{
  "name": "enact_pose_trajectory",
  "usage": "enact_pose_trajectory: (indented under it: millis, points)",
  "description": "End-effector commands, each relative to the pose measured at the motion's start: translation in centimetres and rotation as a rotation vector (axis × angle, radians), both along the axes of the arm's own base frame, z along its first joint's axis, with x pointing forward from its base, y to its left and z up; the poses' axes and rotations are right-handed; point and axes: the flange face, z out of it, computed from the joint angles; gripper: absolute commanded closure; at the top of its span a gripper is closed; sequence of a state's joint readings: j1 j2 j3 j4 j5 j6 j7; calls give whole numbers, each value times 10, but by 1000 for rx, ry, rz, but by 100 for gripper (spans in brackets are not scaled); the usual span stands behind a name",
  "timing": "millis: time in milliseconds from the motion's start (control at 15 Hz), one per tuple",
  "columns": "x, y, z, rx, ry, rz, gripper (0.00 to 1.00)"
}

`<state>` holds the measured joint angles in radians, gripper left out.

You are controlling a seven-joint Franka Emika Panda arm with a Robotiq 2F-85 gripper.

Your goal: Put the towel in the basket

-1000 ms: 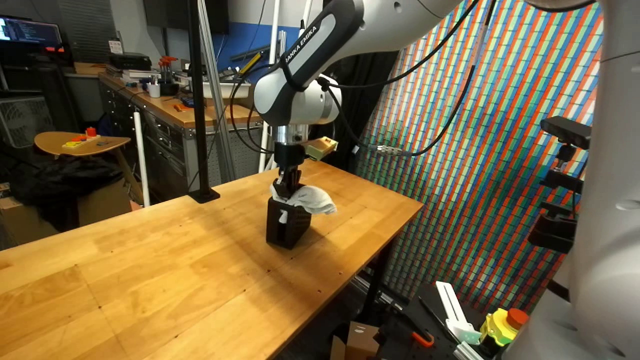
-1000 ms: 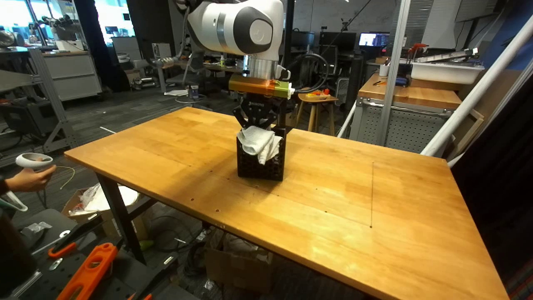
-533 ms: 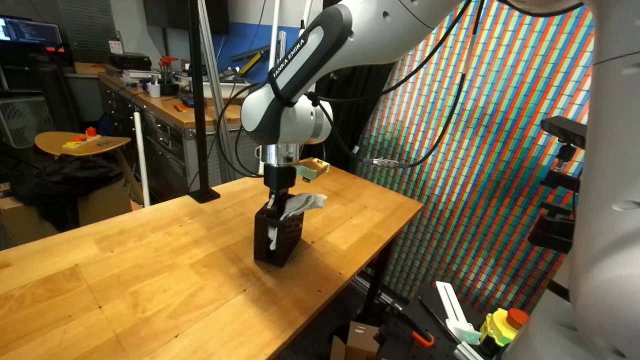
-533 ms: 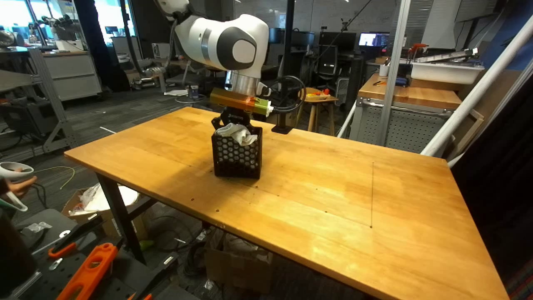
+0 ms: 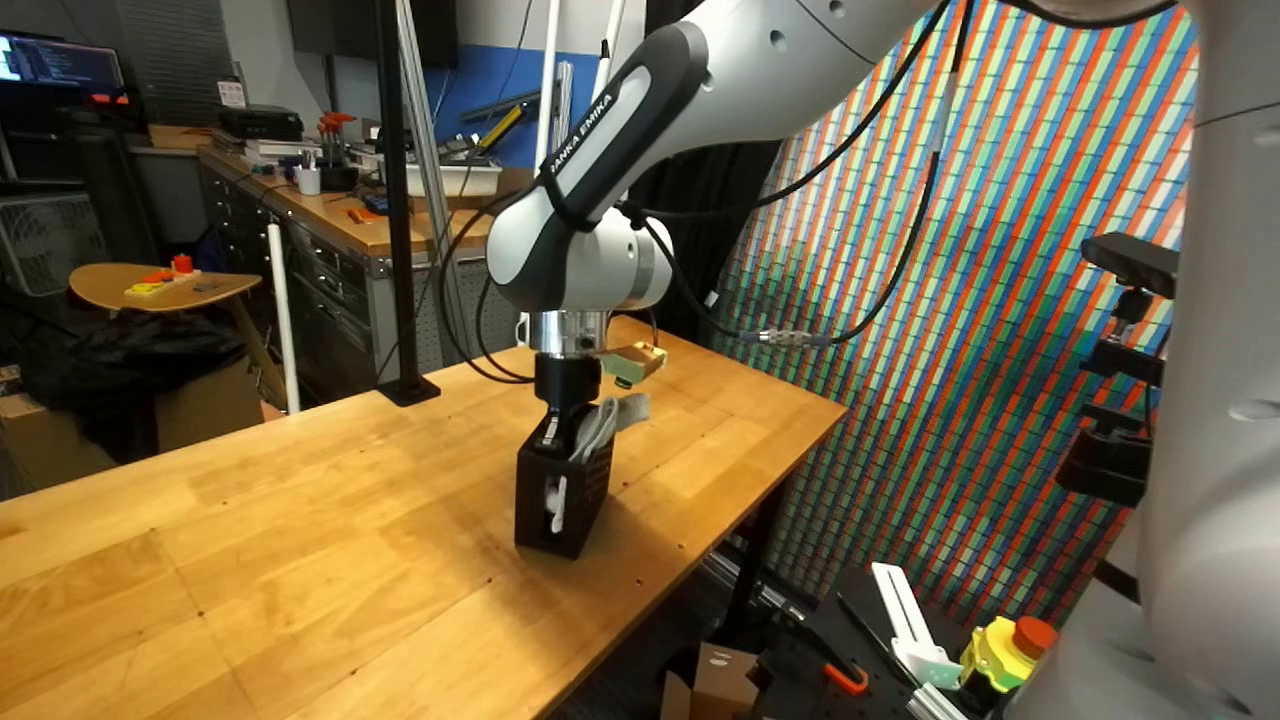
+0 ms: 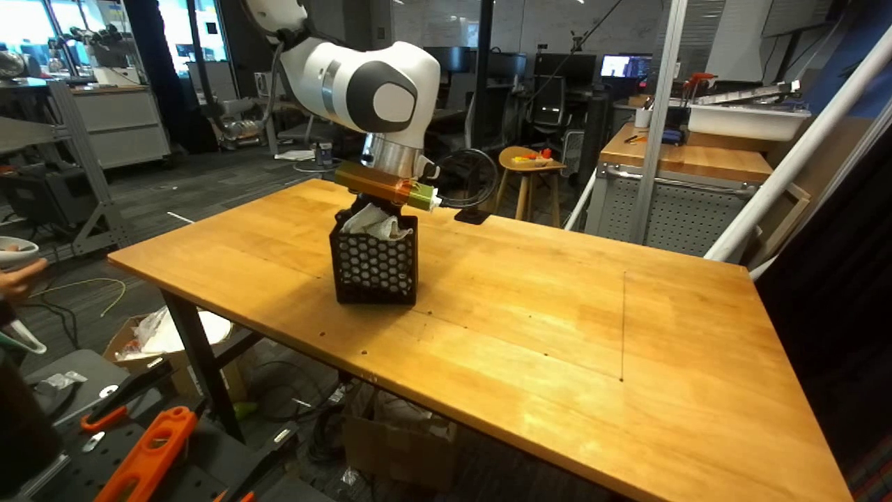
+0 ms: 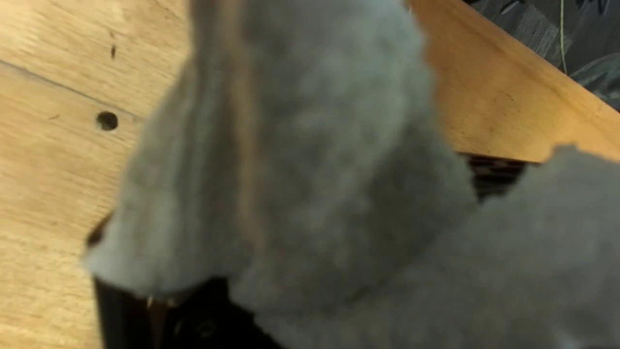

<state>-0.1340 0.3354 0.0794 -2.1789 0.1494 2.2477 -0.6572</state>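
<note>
Together, the end effector (image 5: 556, 428), towel (image 5: 597, 428) and basket (image 5: 530, 500) have shifted across the desk (image 6: 627, 418) since the earlier frames, closer to a long edge, and the end effector sits deeper in the basket. Its fingers are hidden by the basket walls and the towel, so I cannot tell whether they are spread, pressed together or pinching. Bunched beside it, the towel is partly inside the basket; it shows pale through an opening in the end wall in an exterior view, while folds stand above the rim. In the wrist view it is blurred and covers much of the scene. Well apart, a hand (image 6: 17, 279) holds a white controller (image 6: 19, 259).
</note>
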Motion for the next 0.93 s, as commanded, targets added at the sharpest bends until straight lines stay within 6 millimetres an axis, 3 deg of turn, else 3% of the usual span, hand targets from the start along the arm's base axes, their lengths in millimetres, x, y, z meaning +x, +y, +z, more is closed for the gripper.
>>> enact_pose_trajectory:
  millis: [0, 600, 867]
  points:
    - [-17, 0, 27, 2, -29, 7, 99]
    - [-27, -10, 116, -54, -124, 6, 99]
    - [-39, -13, 138, -71, -133, 11, 99]
